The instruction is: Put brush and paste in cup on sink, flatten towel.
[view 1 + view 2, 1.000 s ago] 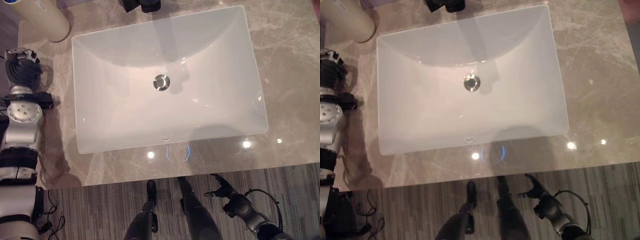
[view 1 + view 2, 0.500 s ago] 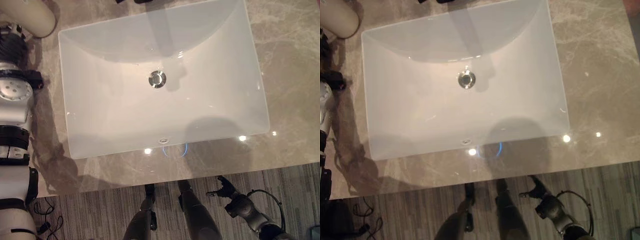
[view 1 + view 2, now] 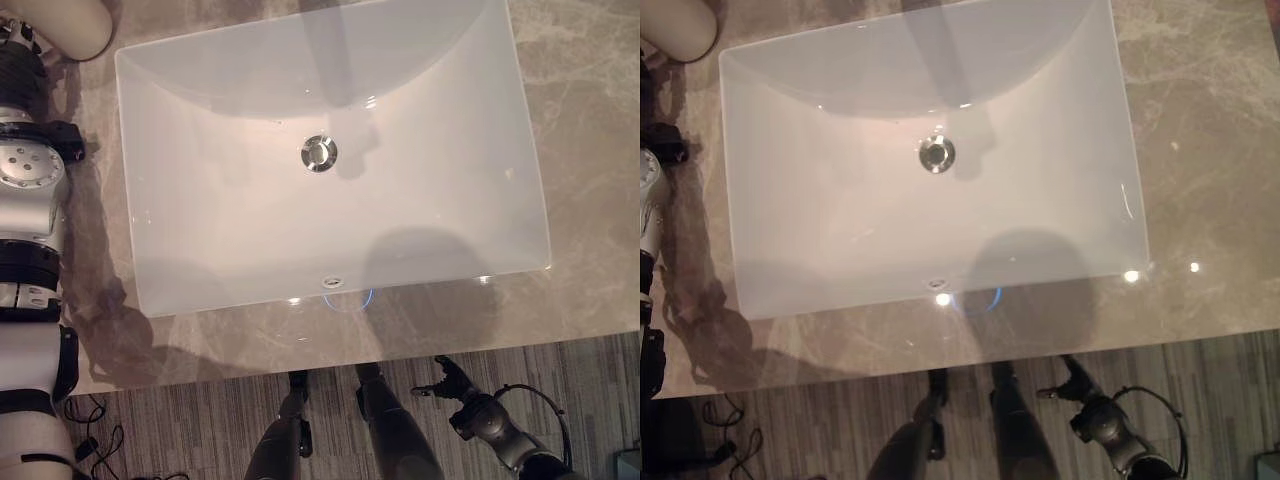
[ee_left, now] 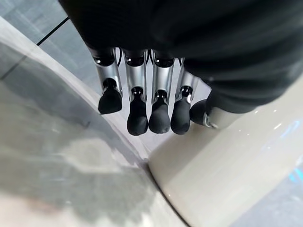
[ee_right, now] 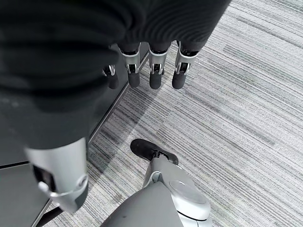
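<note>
- Fingers [image 4: 137, 116] of my left hand [image 4: 156, 56] are curled closed, holding nothing, just beside the cream cup [image 4: 236, 170].
- Right hand [image 3: 452, 385] relaxed, empty, low over the floor [image 5: 246, 118], well apart from the sink [image 3: 200, 280].
- Left is nearer the cup.

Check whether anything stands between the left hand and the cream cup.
Nothing visible does. The left hand is held level, fingers curled closed, right beside the cream cup on the marble counter, with only bare counter between them.
</note>
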Controlling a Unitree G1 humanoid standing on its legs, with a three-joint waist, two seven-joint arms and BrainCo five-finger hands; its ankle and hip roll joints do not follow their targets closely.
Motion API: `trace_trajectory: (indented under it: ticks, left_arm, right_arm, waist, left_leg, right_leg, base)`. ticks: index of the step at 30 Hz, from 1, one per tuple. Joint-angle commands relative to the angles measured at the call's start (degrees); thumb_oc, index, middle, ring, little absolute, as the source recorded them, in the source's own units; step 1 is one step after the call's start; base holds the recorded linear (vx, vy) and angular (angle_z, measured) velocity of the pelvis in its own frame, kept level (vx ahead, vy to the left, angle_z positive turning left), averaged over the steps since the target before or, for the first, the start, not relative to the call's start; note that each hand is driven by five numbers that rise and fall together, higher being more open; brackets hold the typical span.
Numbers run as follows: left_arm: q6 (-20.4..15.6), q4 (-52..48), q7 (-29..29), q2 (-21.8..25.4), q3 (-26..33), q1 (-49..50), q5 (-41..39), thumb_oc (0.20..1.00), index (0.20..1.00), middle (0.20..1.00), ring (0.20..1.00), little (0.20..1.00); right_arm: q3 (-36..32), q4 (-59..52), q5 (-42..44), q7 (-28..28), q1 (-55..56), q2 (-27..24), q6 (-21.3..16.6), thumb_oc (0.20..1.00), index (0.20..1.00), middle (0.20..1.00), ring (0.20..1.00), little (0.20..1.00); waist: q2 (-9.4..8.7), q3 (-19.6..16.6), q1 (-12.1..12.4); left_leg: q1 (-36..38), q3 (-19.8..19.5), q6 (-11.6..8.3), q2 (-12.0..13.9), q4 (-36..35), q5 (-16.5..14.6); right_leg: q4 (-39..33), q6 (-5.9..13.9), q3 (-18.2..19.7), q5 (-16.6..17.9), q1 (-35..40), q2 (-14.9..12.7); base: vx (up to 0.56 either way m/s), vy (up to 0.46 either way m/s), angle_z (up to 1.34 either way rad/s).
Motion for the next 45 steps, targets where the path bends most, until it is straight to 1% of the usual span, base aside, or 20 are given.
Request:
trace_trajectory:
  ticks: [1,11,24,36,41,45]
  left_arm:
    - [0.5,3.1,-0.2,-7.3,-7.5,1.3,3.4,0.2,0.2,0.2,0.2,0.2]
    - [0.4,3.2,0.4,-9.3,-8.9,-1.5,3.6,0.2,0.2,0.2,0.2,0.2]
    - [-0.6,3.1,1.7,-10.0,-9.2,-2.6,3.3,0.2,0.2,0.2,0.2,0.2]
    - [-0.3,3.3,1.7,-8.9,-10.6,-4.6,4.3,0.2,0.2,0.2,0.2,0.2]
    - [-0.4,3.8,1.7,-8.8,-11.5,-5.7,4.3,0.2,0.2,0.2,0.2,0.2]
    - [-0.5,4.2,1.8,-9.6,-11.7,-6.0,4.6,0.2,0.2,0.2,0.2,0.2]
  right_arm:
    - [0.8,-2.0,0.5,-0.6,2.3,-2.1,-2.3,1.0,1.0,1.0,1.0,1.0]
    - [1.2,-2.3,0.9,-0.4,2.6,-2.3,-2.4,1.0,1.0,1.0,1.0,1.0]
    - [1.4,-2.0,0.9,-0.7,3.2,-2.0,-2.7,1.0,1.0,1.0,1.0,1.0]
    - [1.1,-1.7,0.8,-0.5,3.5,-2.3,-3.0,1.0,1.0,1.0,1.0,1.0]
    - [1.4,-1.6,0.7,-0.5,3.5,-2.3,-2.9,1.0,1.0,1.0,1.0,1.0]
    - [1.4,-1.0,0.7,-0.8,3.5,-2.1,-3.2,1.0,1.0,1.0,1.0,1.0]
  waist:
    - [-2.31,0.5,-2.3]
    - [-2.55,0.6,-2.6]
    - [-2.77,0.3,-3.0]
    - [-1.59,-0.9,-2.5]
    - [-1.61,-0.9,-2.6]
    - [-1.63,-0.4,-2.7]
  left_leg:
    - [-0.1,0.2,-1.78,0.5,0.1,2.4]
    - [-0.2,0.4,-1.92,0.7,0.1,2.4]
    - [-0.3,0.8,-1.96,0.8,0.1,2.3]
    - [0.6,1.0,-1.77,0.6,0.1,1.9]
    - [0.2,1.1,-1.77,0.5,0.1,2.2]
    - [0.1,1.1,-1.72,0.6,0.1,2.0]
  right_leg:
    - [-0.2,2.35,-2.3,-3.8,2.3,0.5]
    - [-0.2,2.35,-2.3,-3.7,2.2,0.6]
    - [-0.2,2.41,-2.3,-3.6,1.8,0.8]
    - [-0.2,2.36,-2.2,-4.0,2.6,0.5]
    - [-0.2,2.44,-2.3,-3.7,2.2,0.3]
    - [-0.2,2.4,-2.1,-3.8,2.1,0.5]
  base:
    - [0.0,0.0,0.0]
    - [0.0,0.0,0.0]
    - [0.0,0.0,0.0]
    - [0.0,0.0,0.0]
    - [0.0,0.0,0.0]
    - [0.0,0.0,0.0]
